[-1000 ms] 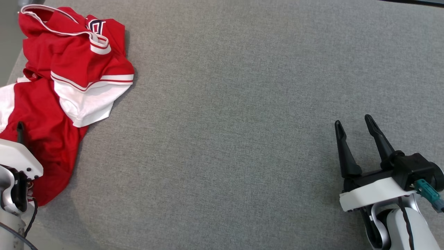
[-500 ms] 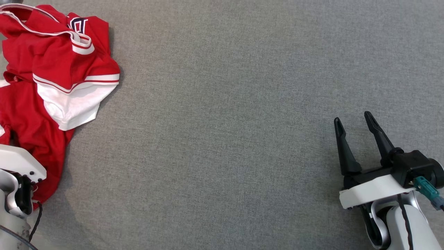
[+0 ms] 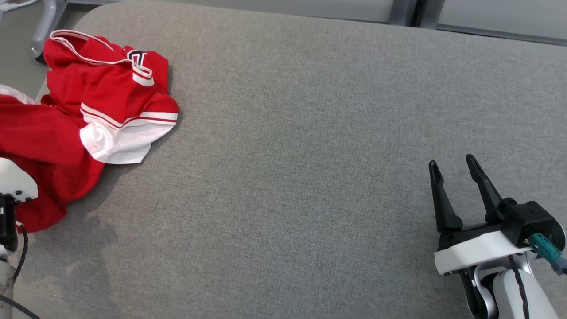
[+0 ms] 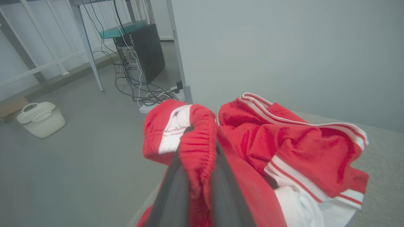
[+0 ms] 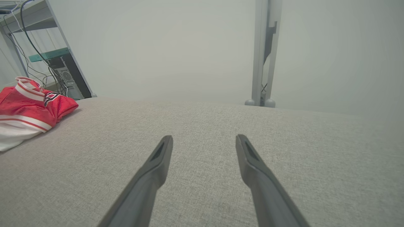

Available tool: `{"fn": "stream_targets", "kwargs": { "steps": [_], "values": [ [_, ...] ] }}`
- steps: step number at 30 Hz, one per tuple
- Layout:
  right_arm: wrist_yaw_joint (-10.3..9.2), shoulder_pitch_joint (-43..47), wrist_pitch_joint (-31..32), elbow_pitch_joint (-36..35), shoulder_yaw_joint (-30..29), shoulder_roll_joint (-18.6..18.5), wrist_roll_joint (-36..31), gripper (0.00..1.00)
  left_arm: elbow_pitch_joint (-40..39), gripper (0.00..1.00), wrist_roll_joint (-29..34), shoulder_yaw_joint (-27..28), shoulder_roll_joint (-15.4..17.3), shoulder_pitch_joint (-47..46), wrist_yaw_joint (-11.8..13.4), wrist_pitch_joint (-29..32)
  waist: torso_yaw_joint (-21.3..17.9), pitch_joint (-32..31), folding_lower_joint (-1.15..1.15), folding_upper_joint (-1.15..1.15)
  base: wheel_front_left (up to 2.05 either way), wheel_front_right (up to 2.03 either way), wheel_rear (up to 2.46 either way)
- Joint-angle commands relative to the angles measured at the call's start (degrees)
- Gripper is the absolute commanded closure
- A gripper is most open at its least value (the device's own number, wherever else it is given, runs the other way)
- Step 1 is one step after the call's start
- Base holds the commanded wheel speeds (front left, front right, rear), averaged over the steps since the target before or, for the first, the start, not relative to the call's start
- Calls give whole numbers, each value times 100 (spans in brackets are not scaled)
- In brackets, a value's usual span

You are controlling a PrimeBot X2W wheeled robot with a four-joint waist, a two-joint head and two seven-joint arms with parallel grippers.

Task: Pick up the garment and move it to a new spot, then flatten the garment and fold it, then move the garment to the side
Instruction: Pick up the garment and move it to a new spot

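Observation:
The garment [image 3: 88, 119] is a crumpled red jersey with white panels and striped trim, heaped at the far left of the grey padded table [image 3: 310, 133]. In the left wrist view my left gripper [image 4: 197, 138] is shut on a bunched red fold of the garment [image 4: 284, 148], lifting that edge above the table. Only the left arm's white wrist housing [image 3: 13, 181] shows at the head view's left edge. My right gripper [image 3: 452, 166] stands open over bare table at the lower right, far from the garment [image 5: 28, 110], with nothing between its fingers.
Beyond the table's left edge lies grey floor with a white basket [image 4: 40, 118], a dark computer tower [image 4: 148, 50] with tangled cables, and metal frame legs [image 4: 180, 53]. A grey post [image 5: 263, 53] stands behind the table's far edge.
My left gripper has shut on the garment's near edge and raised it, bunching the red cloth. The head camera has shifted, now showing the table's far edge. The right gripper stays open in place.

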Motion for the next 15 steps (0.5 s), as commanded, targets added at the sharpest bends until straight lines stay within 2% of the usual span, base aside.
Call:
{"fn": "stream_targets", "kwargs": {
  "steps": [1, 7, 15],
  "values": [
    [9, 72, -66, 41, -19, -42, 66, 0, -247, 100, 88, -38, 100, 24, 27, 12, -9, -243, 0, 0, 0, 0, 0],
    [9, 207, -146, 192, -56, -40, 240, 0, -1129, 100, 331, -249, 331, -50, 17, 184, -159, -679, 0, 0, 0, 0, 0],
    [9, 403, -183, 297, -139, -42, 416, 0, -2223, 100, 545, -595, 402, -197, -8, 559, -479, -1056, 0, 0, 0, 0, 0]
  ]
}}
